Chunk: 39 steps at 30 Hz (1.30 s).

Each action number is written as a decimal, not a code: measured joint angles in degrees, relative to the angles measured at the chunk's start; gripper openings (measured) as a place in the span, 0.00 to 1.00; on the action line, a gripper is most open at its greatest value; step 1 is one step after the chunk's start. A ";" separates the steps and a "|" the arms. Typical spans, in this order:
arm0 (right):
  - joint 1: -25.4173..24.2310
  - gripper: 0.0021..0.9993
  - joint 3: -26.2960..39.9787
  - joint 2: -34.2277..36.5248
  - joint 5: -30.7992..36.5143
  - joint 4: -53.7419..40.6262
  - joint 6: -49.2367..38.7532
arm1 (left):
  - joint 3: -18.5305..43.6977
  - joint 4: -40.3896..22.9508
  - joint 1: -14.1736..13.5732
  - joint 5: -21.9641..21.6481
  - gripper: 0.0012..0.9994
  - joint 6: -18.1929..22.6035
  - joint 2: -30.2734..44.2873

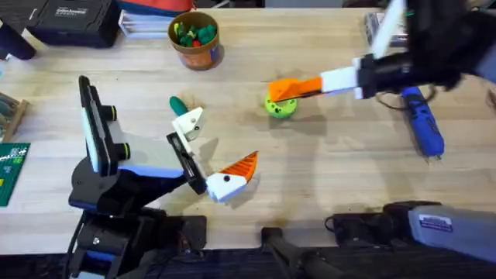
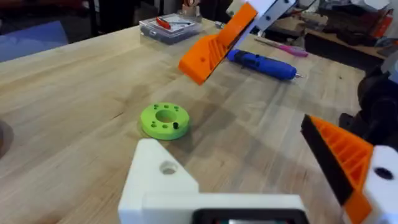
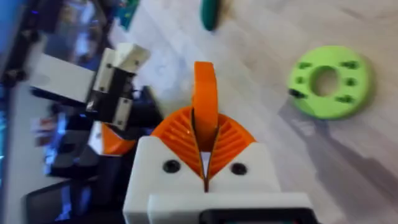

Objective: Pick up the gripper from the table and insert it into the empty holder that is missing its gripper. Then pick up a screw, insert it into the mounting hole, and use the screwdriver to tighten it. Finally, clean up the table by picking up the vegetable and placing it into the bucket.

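Right gripper [image 1: 283, 89], fingers clenched on a loose orange gripper finger, is hovering above the green disc [image 1: 280, 106]; left gripper [image 1: 217, 155], fingers released, is idling; seat the orange finger squarely in the left gripper's empty holder.

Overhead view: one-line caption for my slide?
Right gripper shut, hovering over the green disc; left gripper open nearby; screwdriver lying on the table.

Lime-green disc [image 1: 280, 106] with dark dots. Blue screwdriver [image 1: 422, 124]. Dark green vegetable [image 1: 179, 104]. Orange-brown bucket [image 1: 194, 51], tan-rimmed. White right gripper [image 1: 288, 90], orange ribbed pads [image 3: 204, 109], above disc. Light plank-grained table [image 1: 325, 178].
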 joint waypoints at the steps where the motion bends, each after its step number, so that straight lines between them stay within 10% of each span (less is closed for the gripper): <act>1: 1.23 0.01 0.00 1.51 -1.52 1.08 1.41 | 0.00 0.00 0.00 0.00 0.99 0.00 -0.01; 16: 16.94 0.01 -0.13 20.21 -22.16 21.21 26.77 | 0.00 0.00 0.00 0.00 0.99 0.00 -0.02; 39: 21.73 0.01 -0.13 20.45 -20.76 34.65 47.06 | 0.00 -0.02 0.00 0.02 0.99 -0.17 -0.02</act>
